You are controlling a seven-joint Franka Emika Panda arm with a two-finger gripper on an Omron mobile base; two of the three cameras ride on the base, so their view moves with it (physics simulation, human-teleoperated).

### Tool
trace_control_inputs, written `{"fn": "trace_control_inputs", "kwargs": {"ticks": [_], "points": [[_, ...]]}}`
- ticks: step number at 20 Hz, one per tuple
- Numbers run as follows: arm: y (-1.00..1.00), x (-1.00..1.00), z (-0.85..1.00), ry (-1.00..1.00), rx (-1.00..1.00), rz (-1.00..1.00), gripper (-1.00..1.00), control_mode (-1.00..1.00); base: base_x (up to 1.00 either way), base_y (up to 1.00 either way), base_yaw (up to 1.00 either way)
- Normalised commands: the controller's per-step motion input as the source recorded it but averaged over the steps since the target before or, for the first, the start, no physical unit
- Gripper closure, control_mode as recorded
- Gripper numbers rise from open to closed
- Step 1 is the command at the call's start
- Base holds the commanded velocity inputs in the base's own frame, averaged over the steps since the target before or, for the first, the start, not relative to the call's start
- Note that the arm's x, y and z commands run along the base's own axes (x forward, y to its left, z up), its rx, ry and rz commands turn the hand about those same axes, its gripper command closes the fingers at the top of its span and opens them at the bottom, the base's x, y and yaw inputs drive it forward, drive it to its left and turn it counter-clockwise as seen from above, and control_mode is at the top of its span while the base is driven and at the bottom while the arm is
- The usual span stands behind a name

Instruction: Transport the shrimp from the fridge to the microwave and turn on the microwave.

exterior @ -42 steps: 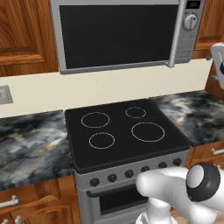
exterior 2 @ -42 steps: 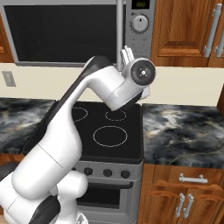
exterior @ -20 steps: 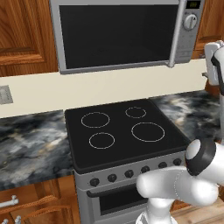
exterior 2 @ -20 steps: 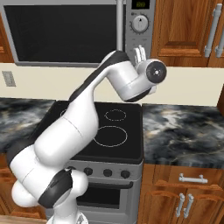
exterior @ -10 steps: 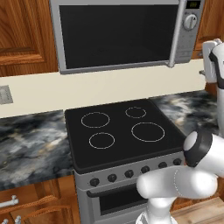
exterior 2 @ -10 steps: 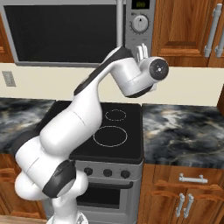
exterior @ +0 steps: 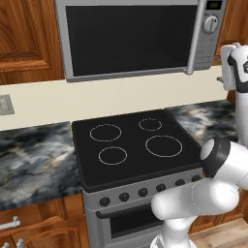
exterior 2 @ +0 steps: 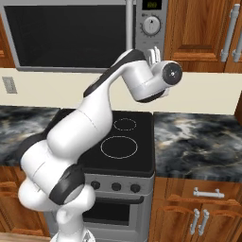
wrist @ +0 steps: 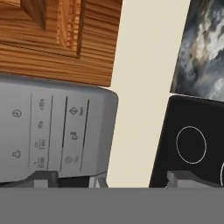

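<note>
The arm bends up high, and the open, empty gripper (exterior 2: pixel 153 53) points at the microwave (exterior 2: pixel 71 35) panel.

Even, bright rendered light, no clear source. All 3 views sharp, no blur, no edge distortion. Soft sheen on arm (exterior 2: pixel 90 127) shells, shaded undersides. Microwave (exterior: pixel 131 38) glass flat black w/ no glare. Stove (exterior: pixel 135 150) top matte, no reflections. Hand view rolled sideways; panel print small, hard to read.
</note>
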Motion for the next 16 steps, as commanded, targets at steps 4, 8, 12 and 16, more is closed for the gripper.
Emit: {"fn": "trace_control_inputs", "kwargs": {"ticks": [4,8,12,16], "points": [[0.0,0.23,-0.11,0.0,0.0,0.0,-1.0,-1.0,0.0,0.0,0.0],[-0.04,0.21,-0.1,0.0,0.02,0.0,-1.0,-1.0,0.0,0.0,0.0],[-0.12,0.23,-0.09,0.02,0.04,0.0,-1.0,-1.0,0.0,0.0,0.0],[-0.09,0.23,-0.06,0.02,0.05,0.0,-1.0,-1.0,0.0,0.0,0.0]]}}
